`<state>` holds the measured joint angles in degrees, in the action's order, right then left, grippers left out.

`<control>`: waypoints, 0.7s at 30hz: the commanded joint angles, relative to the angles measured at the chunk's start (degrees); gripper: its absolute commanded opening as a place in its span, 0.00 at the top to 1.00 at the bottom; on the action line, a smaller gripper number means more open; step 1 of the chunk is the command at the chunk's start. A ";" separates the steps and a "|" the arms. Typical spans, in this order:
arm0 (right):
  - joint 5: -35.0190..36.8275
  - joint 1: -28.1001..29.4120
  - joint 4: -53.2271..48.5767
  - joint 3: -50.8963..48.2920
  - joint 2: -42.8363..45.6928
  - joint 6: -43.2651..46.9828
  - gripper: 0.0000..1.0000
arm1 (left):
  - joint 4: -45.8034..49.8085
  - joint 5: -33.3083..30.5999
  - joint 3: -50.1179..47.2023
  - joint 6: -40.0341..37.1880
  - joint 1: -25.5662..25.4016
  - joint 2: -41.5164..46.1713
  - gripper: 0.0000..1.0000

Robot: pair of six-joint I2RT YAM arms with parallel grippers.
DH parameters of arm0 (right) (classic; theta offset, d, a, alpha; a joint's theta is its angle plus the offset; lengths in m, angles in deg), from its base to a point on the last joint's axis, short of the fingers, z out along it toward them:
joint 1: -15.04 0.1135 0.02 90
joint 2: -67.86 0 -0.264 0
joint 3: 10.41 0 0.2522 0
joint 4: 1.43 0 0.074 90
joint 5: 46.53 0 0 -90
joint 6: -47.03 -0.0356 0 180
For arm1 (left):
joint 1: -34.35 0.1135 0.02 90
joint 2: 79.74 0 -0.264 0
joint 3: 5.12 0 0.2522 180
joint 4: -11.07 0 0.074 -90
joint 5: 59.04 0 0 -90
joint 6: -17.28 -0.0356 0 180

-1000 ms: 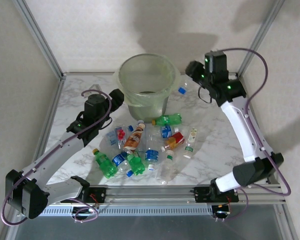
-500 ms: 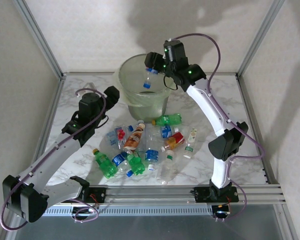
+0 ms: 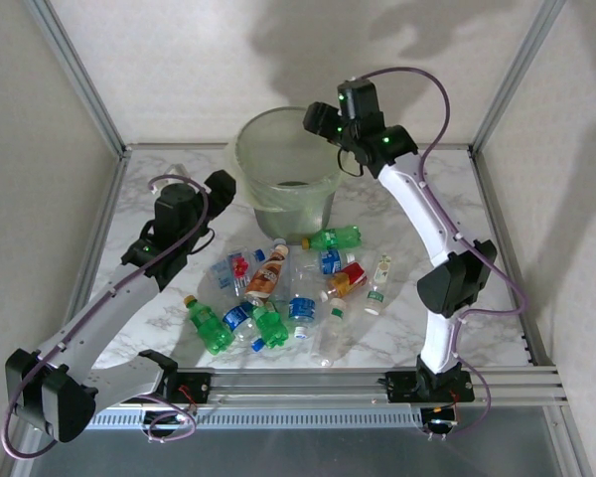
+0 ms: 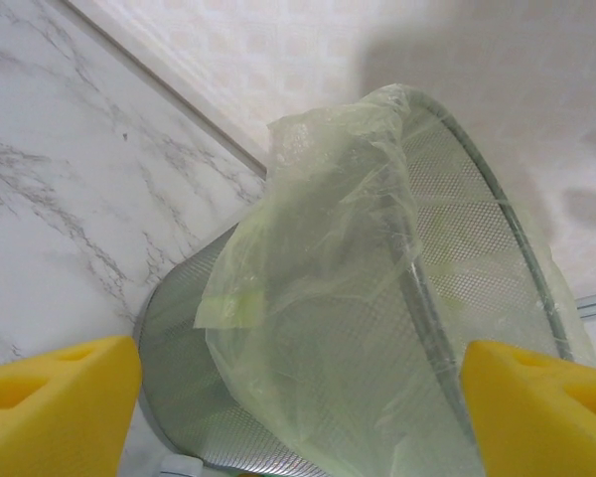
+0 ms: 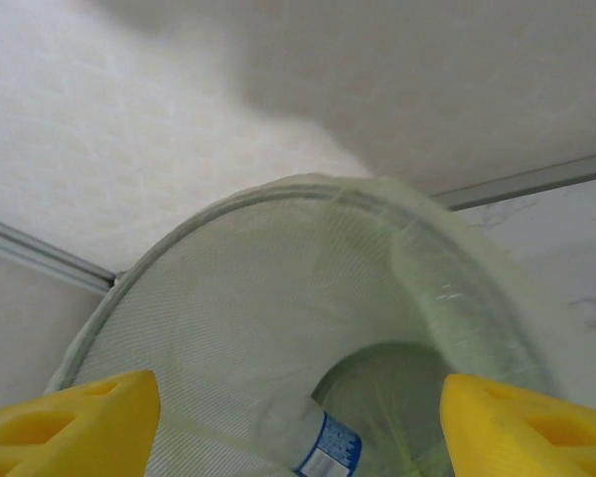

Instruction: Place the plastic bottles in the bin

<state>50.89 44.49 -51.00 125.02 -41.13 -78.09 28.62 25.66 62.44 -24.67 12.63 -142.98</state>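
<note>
Evidently we held nothing: our right gripper (image 3: 321,121) hung, jaws apart, over the far-right rim of the bin (image 3: 250,149), one bottle (image 5: 316,449) lying inside; our left gripper (image 3: 225,186) (also apart, empty) sat beside its wall; a careless swing toward the heaped bottles (image 3: 278,288) might snag the liner (image 4: 278,298).

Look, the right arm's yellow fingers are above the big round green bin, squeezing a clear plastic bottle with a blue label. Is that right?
Not quite. The right arm's yellow fingers are above the big round pale-green bin, but they stand apart and squeeze nothing. The clear plastic bottle with a blue label is below them, inside the bin. The right wrist view shows it.
</note>
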 commanded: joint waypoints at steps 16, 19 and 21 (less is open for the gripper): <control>0.14 -2.53 5.51 -10.19 2.95 1.11 0.25 | 22.15 -2.26 -1.98 2.89 5.67 6.16 0.14; 2.13 -2.47 4.17 -8.42 4.77 2.17 0.22 | 31.47 -5.62 -2.67 5.51 6.00 7.14 0.14; 3.35 -2.37 3.39 -7.86 6.24 2.74 0.21 | 35.46 -6.57 -3.20 6.47 5.98 7.34 0.15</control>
<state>51.40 42.07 -47.59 115.34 -39.49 -77.17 52.16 22.90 60.36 -21.18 18.12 -136.64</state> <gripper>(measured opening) 0.789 0.855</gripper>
